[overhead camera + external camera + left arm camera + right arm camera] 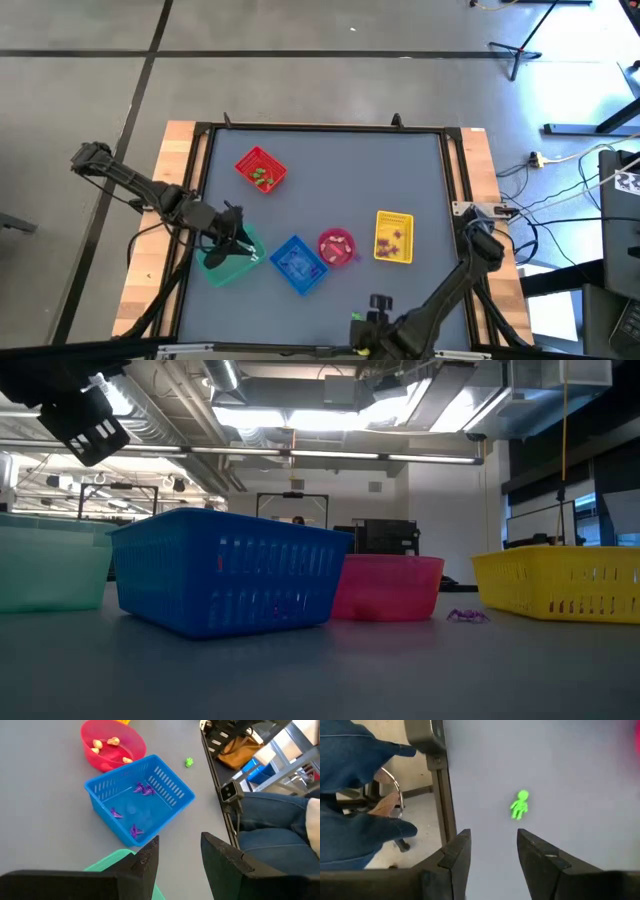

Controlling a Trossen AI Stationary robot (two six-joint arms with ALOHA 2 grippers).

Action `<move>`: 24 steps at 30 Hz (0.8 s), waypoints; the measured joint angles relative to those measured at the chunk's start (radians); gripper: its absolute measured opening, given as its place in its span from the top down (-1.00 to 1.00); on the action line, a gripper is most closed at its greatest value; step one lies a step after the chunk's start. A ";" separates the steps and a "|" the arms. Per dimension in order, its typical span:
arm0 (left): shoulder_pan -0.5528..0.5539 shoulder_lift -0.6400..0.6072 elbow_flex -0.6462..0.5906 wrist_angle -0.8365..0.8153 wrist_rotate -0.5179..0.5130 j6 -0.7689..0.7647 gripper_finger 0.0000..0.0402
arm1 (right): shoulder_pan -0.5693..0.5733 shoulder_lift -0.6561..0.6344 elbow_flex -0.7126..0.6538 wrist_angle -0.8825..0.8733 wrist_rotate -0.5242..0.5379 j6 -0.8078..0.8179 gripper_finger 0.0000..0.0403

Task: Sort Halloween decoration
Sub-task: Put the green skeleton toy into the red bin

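Left gripper point(243, 246), at the left of the high view, hangs over the teal basket point(226, 263) with its two dark fingers point(148, 861) parted and nothing between them; right gripper point(366, 318), at the bottom centre of that view, likewise stands released and empty, its fingers point(458, 855) spread above the bare grey table point(330, 160). Largest of the containers in the low view, the blue basket point(222, 584) fills the centre-left, with the teal basket at the left edge, the pink bowl point(388, 587) just to its right and the yellow basket point(560, 581) at the right edge. From above, these four form a row across the lower half of the table, while the red basket point(260, 169) sits apart in the upper left. Halloween decoration is spread among them: purple pieces point(142, 789) lie in the blue basket, cream pieces point(106, 743) in the pink bowl, green pieces point(262, 179) in the red basket, dark pieces point(392, 240) in the yellow basket. One purple trinket point(466, 616) lies loose on the table between bowl and yellow basket. Smallest, a green figure point(519, 804) lies flat on the table just ahead of the right gripper, near the table's edge. A person's blue-trousered legs point(355, 795) show beyond that edge.
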 joint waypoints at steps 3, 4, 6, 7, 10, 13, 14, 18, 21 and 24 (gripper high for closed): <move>-0.014 0.000 0.000 0.000 0.000 0.000 0.35 | 0.019 0.000 -0.069 0.060 0.020 0.064 0.22; -0.017 0.000 0.000 0.000 0.000 0.000 0.35 | 0.019 0.000 -0.093 0.083 0.025 0.076 0.22; -0.023 0.000 0.000 0.000 0.000 0.000 0.35 | 0.018 0.000 -0.139 0.122 0.030 0.091 0.22; -0.025 0.000 0.000 0.000 0.000 0.000 0.35 | 0.017 0.000 -0.159 0.136 0.030 0.100 0.22; -0.027 0.000 0.000 0.000 -0.001 0.000 0.35 | 0.005 0.000 -0.219 0.172 0.029 0.112 0.22; -0.027 0.000 0.000 0.000 -0.003 0.000 0.35 | -0.005 0.001 -0.259 0.181 0.030 0.134 0.22; -0.027 0.000 0.000 0.000 -0.003 0.000 0.35 | -0.010 0.001 -0.270 0.183 0.031 0.136 0.22; -0.027 0.000 0.000 0.000 -0.003 0.000 0.35 | -0.023 0.001 -0.297 0.212 0.022 0.137 0.22; -0.027 0.000 0.000 0.000 -0.003 -0.001 0.35 | -0.027 0.001 -0.309 0.235 0.022 0.137 0.22; -0.027 0.000 0.000 0.000 -0.003 -0.001 0.35 | -0.029 0.001 -0.312 0.236 0.048 0.137 0.22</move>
